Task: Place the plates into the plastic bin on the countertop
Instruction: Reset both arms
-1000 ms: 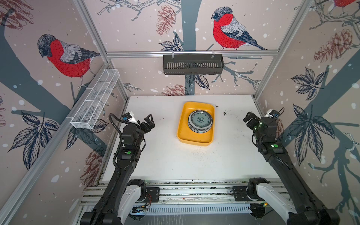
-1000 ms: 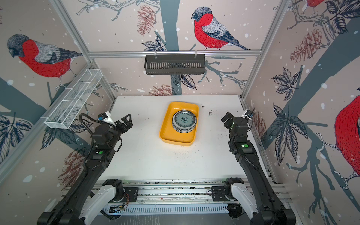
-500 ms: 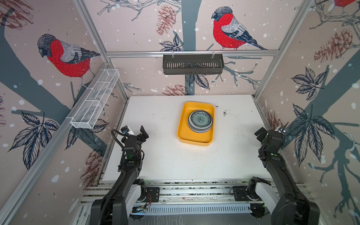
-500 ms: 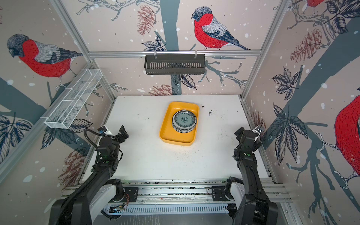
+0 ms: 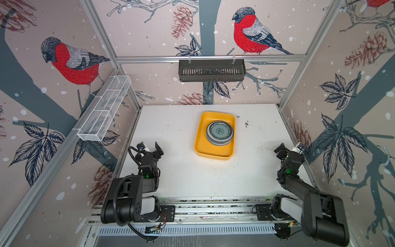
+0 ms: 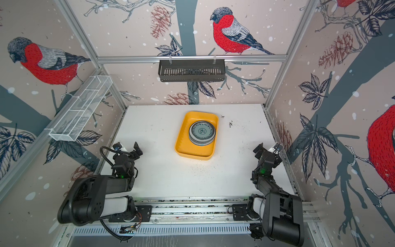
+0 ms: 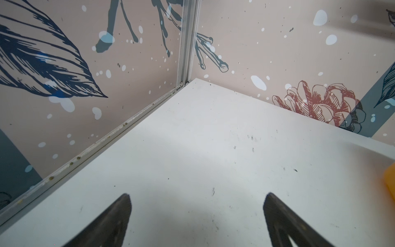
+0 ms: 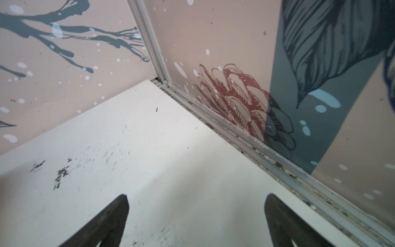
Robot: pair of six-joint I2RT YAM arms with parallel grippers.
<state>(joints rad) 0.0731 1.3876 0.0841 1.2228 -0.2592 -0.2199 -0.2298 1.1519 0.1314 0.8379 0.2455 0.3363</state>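
Observation:
Both top views show a stack of plates (image 5: 219, 132) (image 6: 202, 133), teal patterned one on top, lying in the yellow plastic bin (image 5: 199, 136) (image 6: 181, 139) on the white countertop (image 5: 181, 171). My left gripper (image 5: 150, 148) (image 6: 127, 148) is open and empty near the left rail, well short of the bin. My right gripper (image 5: 289, 148) (image 6: 268, 148) is open and empty by the right rail. In the left wrist view the left gripper (image 7: 197, 195) spans bare countertop (image 7: 192, 149), with a bin corner (image 7: 390, 184) at the edge. The right gripper (image 8: 196, 196) also spans bare countertop (image 8: 149, 160).
A black slotted rack (image 5: 211, 70) hangs on the back rail. A white wire-mesh basket (image 5: 104, 111) is mounted on the left wall. Dark specks (image 5: 246, 124) lie right of the bin. Aluminium rails (image 8: 277, 169) edge the table, and patterned walls close it in.
Both arms have pulled back toward the front of the table and folded low, grippers staying open. The bin and the plates have not moved.

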